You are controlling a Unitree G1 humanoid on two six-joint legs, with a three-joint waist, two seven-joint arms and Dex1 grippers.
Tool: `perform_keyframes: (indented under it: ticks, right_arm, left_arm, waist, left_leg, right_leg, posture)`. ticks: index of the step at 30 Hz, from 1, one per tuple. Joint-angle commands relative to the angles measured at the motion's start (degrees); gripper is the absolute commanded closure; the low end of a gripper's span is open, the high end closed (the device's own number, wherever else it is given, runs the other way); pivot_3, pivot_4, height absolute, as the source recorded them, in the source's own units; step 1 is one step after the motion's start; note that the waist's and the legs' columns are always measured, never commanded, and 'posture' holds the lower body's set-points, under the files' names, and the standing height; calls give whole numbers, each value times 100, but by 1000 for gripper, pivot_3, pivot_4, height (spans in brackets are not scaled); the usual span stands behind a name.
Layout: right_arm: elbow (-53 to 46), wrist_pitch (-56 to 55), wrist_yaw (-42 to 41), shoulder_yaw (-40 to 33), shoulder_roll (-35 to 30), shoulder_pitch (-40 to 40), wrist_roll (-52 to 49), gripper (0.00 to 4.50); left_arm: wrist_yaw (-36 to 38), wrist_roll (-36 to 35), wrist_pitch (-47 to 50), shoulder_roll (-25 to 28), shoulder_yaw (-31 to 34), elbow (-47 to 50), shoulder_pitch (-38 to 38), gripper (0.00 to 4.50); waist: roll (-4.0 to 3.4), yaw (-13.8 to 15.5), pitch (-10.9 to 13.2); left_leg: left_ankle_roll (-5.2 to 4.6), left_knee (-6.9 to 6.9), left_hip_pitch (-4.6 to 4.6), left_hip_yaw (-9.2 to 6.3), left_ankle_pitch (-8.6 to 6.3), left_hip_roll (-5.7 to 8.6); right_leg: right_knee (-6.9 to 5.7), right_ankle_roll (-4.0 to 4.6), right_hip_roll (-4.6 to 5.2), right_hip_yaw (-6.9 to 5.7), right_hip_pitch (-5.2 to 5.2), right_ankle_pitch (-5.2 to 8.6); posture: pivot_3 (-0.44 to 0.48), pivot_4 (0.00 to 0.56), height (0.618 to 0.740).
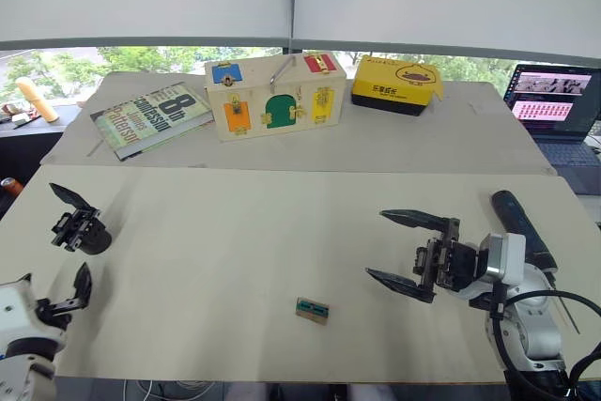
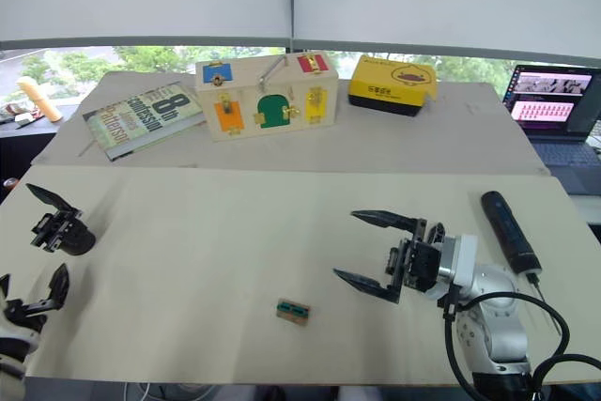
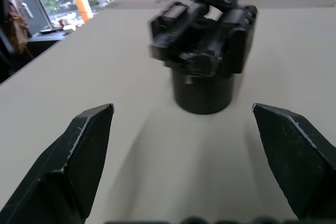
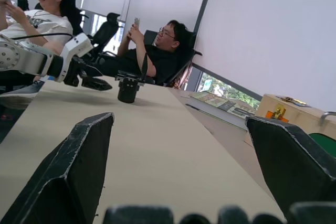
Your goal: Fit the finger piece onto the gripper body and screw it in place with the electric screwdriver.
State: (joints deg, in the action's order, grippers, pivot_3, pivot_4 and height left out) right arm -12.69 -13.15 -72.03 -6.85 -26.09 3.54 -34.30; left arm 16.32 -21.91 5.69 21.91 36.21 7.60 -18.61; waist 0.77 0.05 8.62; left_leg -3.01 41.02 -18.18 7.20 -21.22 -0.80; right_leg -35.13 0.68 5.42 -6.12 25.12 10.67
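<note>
The gripper body point(image 1: 81, 223), black and blocky with a pointed finger sticking up and away, stands on the near table at the far left. My left gripper point(image 2: 33, 288) is open just short of it, and in the left wrist view the gripper body point(image 3: 202, 51) sits centred beyond the spread fingertips, apart from them. Over the table's right half my right gripper point(image 1: 377, 244) is open and empty, pointing left. The electric screwdriver point(image 1: 521, 223) lies on the table right beside that wrist, thin bit toward the near edge. No loose finger piece is in view.
A small green-and-tan rectangle point(image 1: 313, 310) lies near the front edge, left of the right gripper. On the far table are a book point(image 1: 150, 117), a wooden lock box point(image 1: 275, 96) and a yellow box point(image 1: 394, 84). A laptop point(image 1: 554, 100) stands far right. Seated people point(image 4: 152, 51) are beyond the table's left end.
</note>
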Motion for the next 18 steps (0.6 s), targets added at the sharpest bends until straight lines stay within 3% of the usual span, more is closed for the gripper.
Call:
perform_keyframes:
  ticks: [1,18]
  right_arm:
    - [-125,-81,141,17,-10,177,14,72]
    - [-580,112,726,153,-175,161,135,72]
  left_arm:
    - [15,245,8,233,-186,-354,296,0]
    - [551,542,-445,854,-617,-2289,1761,0]
  waist:
    - [0,-12,0]
    - [-3,7,0]
  left_leg:
    - [5,-4,1,-1,2,-1]
    - [36,-6,10,-1,16,-3]
  right_leg:
    - [0,2,-5,-1,1,1]
    - [-27,12,-6,-2,2,4]
  posture:
    - [0,150,740]
    - [0,150,740]
